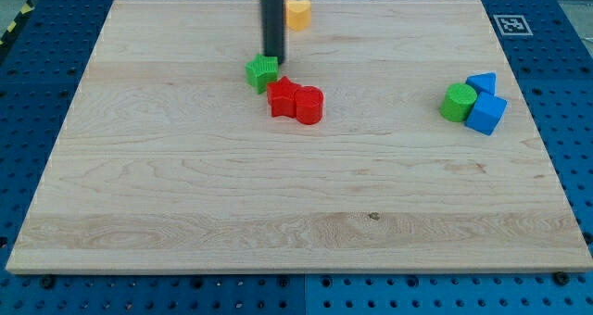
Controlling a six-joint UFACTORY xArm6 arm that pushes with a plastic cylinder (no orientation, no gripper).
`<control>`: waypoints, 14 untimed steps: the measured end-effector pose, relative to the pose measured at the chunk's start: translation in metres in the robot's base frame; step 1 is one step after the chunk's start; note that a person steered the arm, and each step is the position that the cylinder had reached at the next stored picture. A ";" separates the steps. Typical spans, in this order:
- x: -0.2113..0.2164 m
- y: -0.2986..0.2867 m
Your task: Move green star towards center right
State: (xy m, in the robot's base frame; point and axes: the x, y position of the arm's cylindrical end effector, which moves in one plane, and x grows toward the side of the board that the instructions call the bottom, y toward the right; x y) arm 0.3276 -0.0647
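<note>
Bench (185, 213): pale wood board, visible grain, one small dark knot low and right of centre, near half bare. It sits on a blue perforated plate (574, 167).

Moving up, view's right: cluster of three matte plastic blocks, all touching. Blue cube (486, 114) nearest, green cylinder (458, 103) to its left, and a second blue block (482, 83) behind them (looks wedge- or triangle-shaped, can't be sure at this angle).

Centre, slightly left: two red blocks pressed together. Red cylinder (309, 105) on the right, and a red angular block (283, 97) on the left, star-like outline.

Just up-left of those and touching the red angular one: green star (262, 71), ribbed top face. So the task block is above and left of board centre, well apart from the right-hand cluster.

No hand on this arm, so nothing to call spread or pinched. Only the dark smooth rod; my tip (272, 56) is down at the star's far edge, touching or just beside it.

Farthest: yellow-orange block (297, 14) near the top edge, partly hidden by the rod, shape unclear. Black-and-white marker tag (510, 23) at the top right corner.

Count: 2 red, 2 green, 2 blue, 1 yellow-orange, 7 total.
</note>
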 end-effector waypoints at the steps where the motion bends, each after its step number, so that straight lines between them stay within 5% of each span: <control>1: -0.011 -0.044; 3: 0.044 -0.062; 5: 0.044 0.003; 9: 0.025 0.037; 12: 0.021 0.171; 14: -0.005 0.178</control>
State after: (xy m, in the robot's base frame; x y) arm 0.3226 0.1136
